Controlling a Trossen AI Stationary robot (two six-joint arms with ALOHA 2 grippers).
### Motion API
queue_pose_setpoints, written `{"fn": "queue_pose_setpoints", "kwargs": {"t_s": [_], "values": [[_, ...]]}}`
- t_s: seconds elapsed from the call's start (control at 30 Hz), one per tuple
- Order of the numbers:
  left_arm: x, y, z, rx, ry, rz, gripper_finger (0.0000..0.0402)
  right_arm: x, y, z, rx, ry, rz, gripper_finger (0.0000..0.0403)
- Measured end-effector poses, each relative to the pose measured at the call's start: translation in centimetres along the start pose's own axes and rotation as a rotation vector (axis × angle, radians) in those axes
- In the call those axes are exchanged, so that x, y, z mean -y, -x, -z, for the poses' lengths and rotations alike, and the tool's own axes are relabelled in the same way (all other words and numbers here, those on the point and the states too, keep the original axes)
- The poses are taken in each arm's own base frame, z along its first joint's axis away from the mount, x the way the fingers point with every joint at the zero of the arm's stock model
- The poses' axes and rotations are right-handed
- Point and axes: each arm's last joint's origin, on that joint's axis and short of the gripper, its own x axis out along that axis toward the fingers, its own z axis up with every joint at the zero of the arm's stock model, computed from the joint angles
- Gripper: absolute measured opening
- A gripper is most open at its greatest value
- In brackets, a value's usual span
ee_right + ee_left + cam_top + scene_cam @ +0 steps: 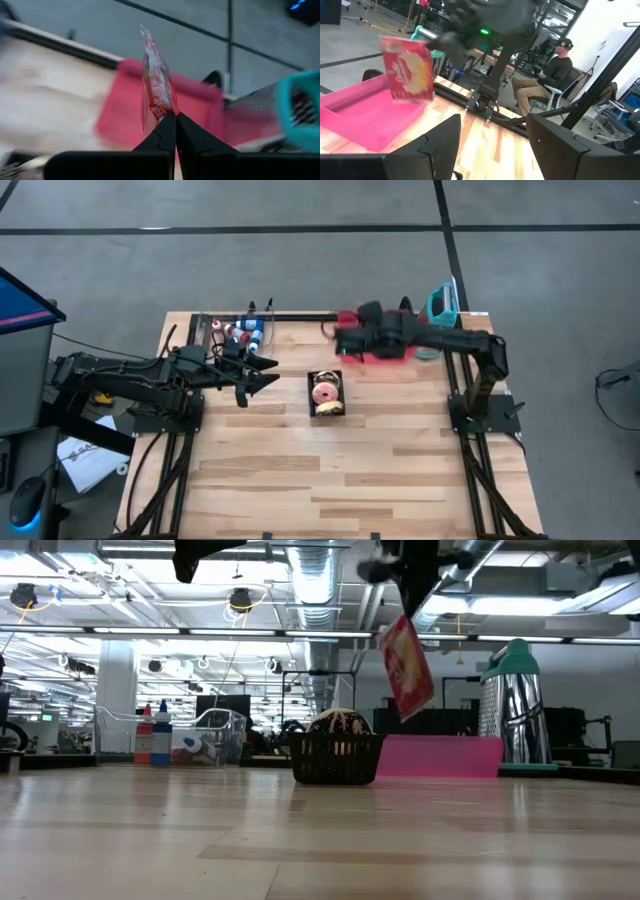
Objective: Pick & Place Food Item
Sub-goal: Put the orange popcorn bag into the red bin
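A red food packet (405, 665) with pale print hangs in the air above the table, between a black basket (336, 755) and a pink tray (440, 757). The left wrist view shows the packet's (407, 70) flat face, the right wrist view shows the packet (155, 75) edge-on. My right gripper (175, 116) is shut on it, over the tray's left end (372, 358). The basket (327, 393) stands mid-table with round food items in it. My left gripper (492, 145) waits open and level at the table's left (262, 377). My right gripper pinches the packet's upper edge (161, 109) between its two fingertips, which come at it slanting down from above. The packet hangs below the fingers, tilted, with its lower end (412, 705) clear of the table, the tray and the basket.
A clear plastic bin with bottles (240, 330) stands at the far left. A teal-topped metal grater (515, 710) stands at the far right, beside the tray. A person (550, 75) sits beyond the table's right side. Bare wood spreads over the near half (330, 480).
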Motion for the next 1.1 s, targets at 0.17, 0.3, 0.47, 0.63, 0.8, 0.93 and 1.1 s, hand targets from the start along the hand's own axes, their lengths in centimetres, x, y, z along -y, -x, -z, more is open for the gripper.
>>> {"fn": "queue_pose_setpoints", "kwargs": {"t_s": [0.17, 0.3, 0.47, 0.63, 0.8, 0.93, 1.1], "values": [[0.0, 0.0, 0.0, 0.000, -0.020, 0.000, 0.0222, 1.3, -4.5, -1.4, -0.053, 0.102, 0.107, 0.0000], [0.0, 0.0, 0.0, 0.003, -0.048, 0.001, 0.0222, 1.3, -7.9, -0.4, -0.108, 0.182, 0.162, 0.0000], [0.1, 0.0, -0.2, 0.023, -0.049, 0.010, 0.0222, 1.4, -11.8, 2.1, -0.189, 0.221, 0.213, 0.0000], [0.1, 0.0, -0.2, 0.025, -0.048, 0.011, 0.0222, 1.2, -14.3, 3.8, -0.163, 0.187, 0.227, 0.0000], [0.2, 0.0, -0.3, 0.032, -0.038, 0.017, 0.0222, -0.2, -15.9, 4.7, -0.147, 0.112, 0.117, 0.0000], [0.2, 0.0, -0.3, 0.030, -0.012, 0.024, 0.0222, -1.0, -16.3, 4.7, -0.119, 0.060, 0.041, 0.0003], [0.2, 0.0, -0.3, 0.028, 0.008, 0.031, 0.0222, -2.0, -16.4, 3.9, -0.096, 0.001, -0.089, 0.0024]]}}
